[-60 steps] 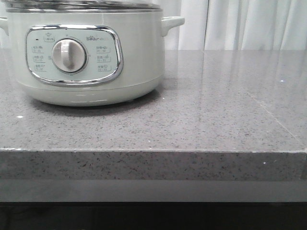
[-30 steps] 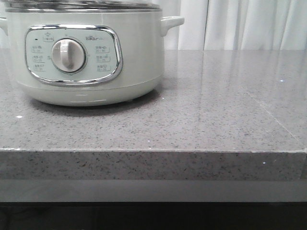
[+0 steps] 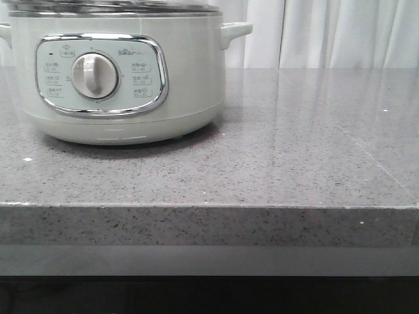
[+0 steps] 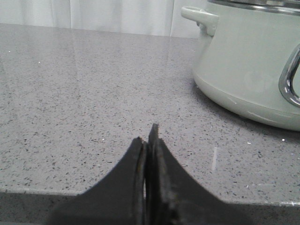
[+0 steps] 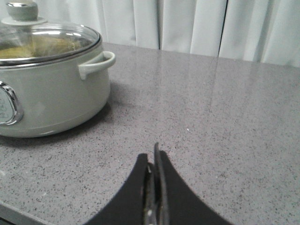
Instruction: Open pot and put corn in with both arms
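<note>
pot (image 3: 118,72) lidded on the left of the counter (image 3: 294,163), dial facing near.
left gripper (image 4: 147,140) and right gripper (image 5: 153,161) pressed closed, empty; something yellowish, perhaps corn, blurs under the glass lid (image 5: 47,40).

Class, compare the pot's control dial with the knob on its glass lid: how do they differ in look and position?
The control dial is silvery metal and sits on the pot's side, inside the chrome-framed panel. The lid knob is pale grey-green with a shiny cap and stands on top of the glass lid. The dial faces sideways; the knob points up. Both are round.
</note>
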Robot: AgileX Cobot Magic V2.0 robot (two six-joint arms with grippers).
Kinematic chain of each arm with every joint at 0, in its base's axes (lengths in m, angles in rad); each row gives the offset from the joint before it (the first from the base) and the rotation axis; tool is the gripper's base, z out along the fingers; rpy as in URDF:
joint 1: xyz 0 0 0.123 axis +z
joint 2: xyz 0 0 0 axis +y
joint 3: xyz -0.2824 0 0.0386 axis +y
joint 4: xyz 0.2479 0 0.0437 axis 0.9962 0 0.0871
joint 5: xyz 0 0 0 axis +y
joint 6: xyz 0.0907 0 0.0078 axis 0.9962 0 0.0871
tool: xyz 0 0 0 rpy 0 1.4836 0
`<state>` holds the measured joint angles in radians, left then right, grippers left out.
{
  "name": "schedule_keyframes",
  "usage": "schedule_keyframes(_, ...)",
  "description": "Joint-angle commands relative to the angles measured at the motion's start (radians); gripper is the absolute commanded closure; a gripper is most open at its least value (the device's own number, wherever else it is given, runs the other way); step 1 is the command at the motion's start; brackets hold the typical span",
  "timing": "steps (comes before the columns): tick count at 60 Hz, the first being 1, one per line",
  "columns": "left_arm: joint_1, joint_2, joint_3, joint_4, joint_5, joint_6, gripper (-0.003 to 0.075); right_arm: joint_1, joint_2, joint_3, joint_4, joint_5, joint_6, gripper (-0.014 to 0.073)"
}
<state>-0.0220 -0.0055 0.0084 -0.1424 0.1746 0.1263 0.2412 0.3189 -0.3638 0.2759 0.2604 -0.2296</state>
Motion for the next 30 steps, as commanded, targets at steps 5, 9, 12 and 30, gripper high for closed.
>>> schedule_keyframes(5,0.003,-0.024,0.0,-0.003,-0.089,-0.006,0.0738,-0.044,0.004,0.051,-0.043,-0.215,0.027,0.0662)
schedule_keyframes(9,0.003,-0.024,0.0,-0.003,-0.089,-0.006,0.0738,-0.074,-0.01,0.108,-0.082,-0.26,0.06,0.0662)
schedule_keyframes(12,0.003,-0.024,0.0,-0.003,-0.089,-0.006,0.0738,-0.093,-0.041,0.158,-0.112,-0.278,0.081,0.0662)
schedule_keyframes(30,0.003,-0.024,0.0,-0.003,-0.089,-0.006,0.0738,-0.276,-0.28,0.362,-0.123,-0.207,0.18,0.0662)
